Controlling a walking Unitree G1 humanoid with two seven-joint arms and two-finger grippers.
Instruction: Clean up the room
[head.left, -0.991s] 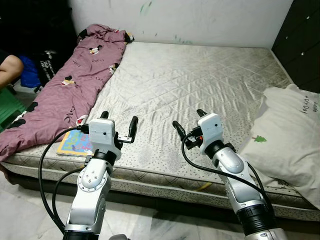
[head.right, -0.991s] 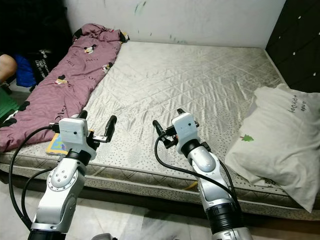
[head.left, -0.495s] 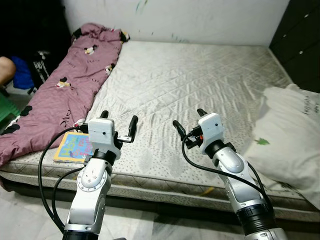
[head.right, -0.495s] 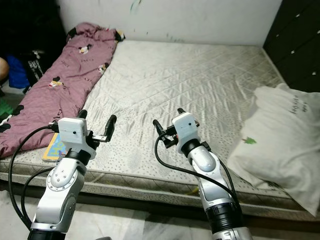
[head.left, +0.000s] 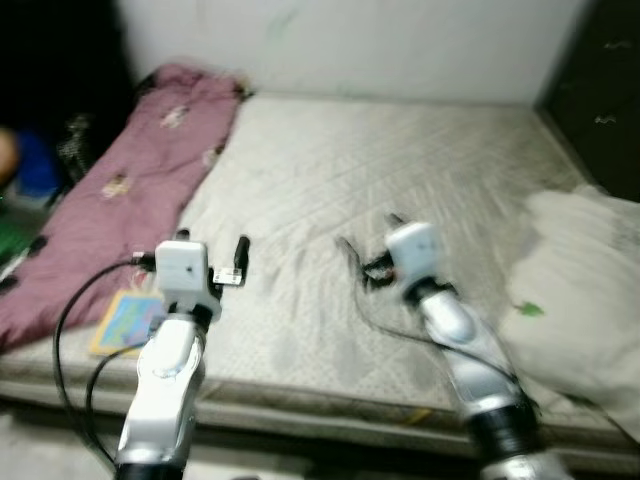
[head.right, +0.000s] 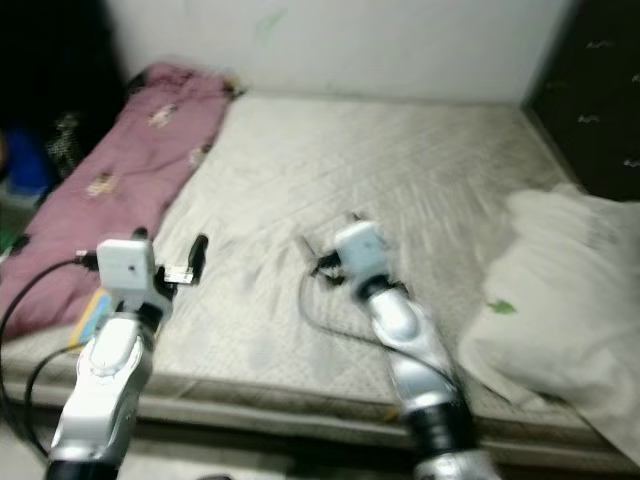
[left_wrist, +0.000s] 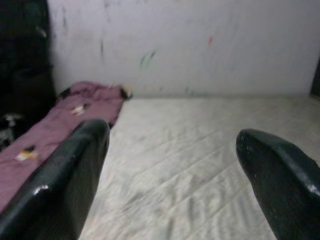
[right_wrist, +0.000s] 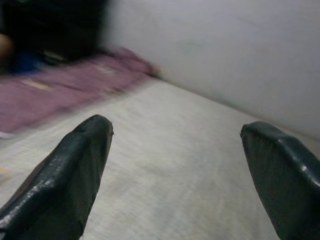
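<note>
Bed (head.left: 400, 190): bare quilted grey mattress, runs from the near edge back to a pale wall (head.left: 380, 45). Head views are motion-blurred.

Left eye view:
- Maroon patterned blanket (head.left: 130, 190) lies in a long strip along the bed's left side, from the far corner toward the near edge.
- Colourful book (head.left: 125, 322) lies flat at the near left edge of the mattress, just beside the blanket's lower end.
- White pillow (head.left: 585, 275) with a small green mark sits on the right side of the bed, overhanging the near edge.
- Dark cabinet (head.left: 600, 90) stands at the right, beyond the pillow.
- Left end effector (head.left: 212, 262) is raised over the near left part of the mattress, above and to the right of the book; holds nothing.
- Right end effector (head.left: 368, 240) is raised over the middle of the mattress, well apart from the pillow; holds nothing.

Right eye view:
- Same layout. Black cable (head.right: 25, 320) loops from the left wrist housing down along the arm.

Left wrist view:
- 2 black fingers (left_wrist: 65, 185) stand wide apart, nothing between them. Beyond them: mattress, blanket along one side, wall with faint green and red marks.

Right wrist view:
- 2 black fingers (right_wrist: 62, 180) stand wide apart, nothing between them. Beyond them, blurred: mattress, blanket, wall.
</note>
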